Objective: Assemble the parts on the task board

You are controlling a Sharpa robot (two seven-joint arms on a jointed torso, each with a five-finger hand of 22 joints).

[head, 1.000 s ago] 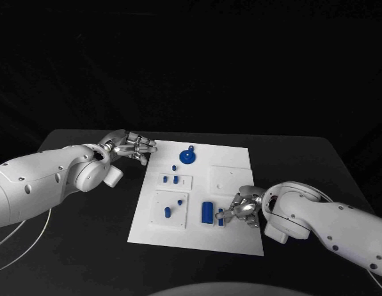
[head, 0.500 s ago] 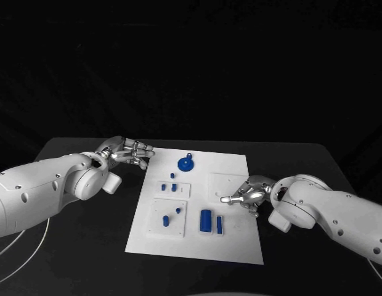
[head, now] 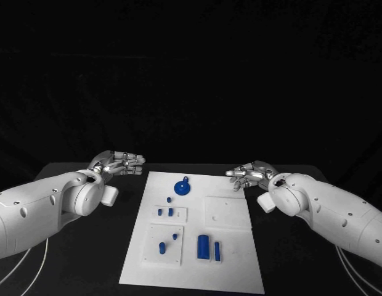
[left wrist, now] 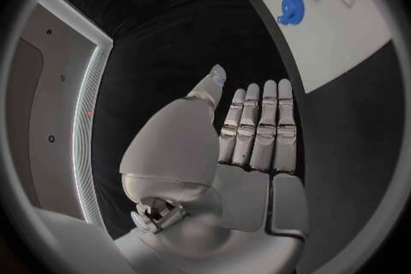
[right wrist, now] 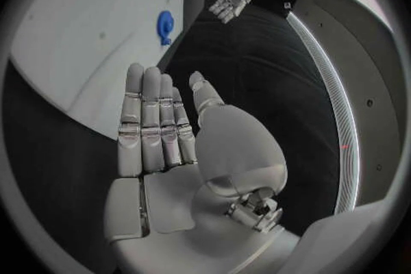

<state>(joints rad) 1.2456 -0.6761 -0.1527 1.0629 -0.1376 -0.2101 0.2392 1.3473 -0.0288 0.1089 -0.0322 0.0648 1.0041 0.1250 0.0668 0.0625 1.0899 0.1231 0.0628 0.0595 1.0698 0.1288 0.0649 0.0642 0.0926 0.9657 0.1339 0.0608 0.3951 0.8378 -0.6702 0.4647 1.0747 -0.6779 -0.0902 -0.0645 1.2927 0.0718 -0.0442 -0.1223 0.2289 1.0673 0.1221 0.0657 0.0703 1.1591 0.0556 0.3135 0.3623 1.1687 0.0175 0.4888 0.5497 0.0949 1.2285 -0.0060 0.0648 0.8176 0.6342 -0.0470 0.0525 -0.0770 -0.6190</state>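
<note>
Between the two arms lies the task board (head: 231, 211), blue parts (head: 207, 246) seated near. Left hand (head: 120, 163) and right hand (head: 252, 174) hover at its far corners, fingers extended, holding nothing (likely finished); retreat without brushing the bench (head: 315, 259).

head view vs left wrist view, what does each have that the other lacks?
Head view alone: the two tall blue upright blocks at the white task board's near end, and the white right arm. Left wrist view alone: the silver left hand's flat palm, its fingers straight and side by side, holding nothing. Both: the round blue disc part, the board, and the silver right hand.
</note>
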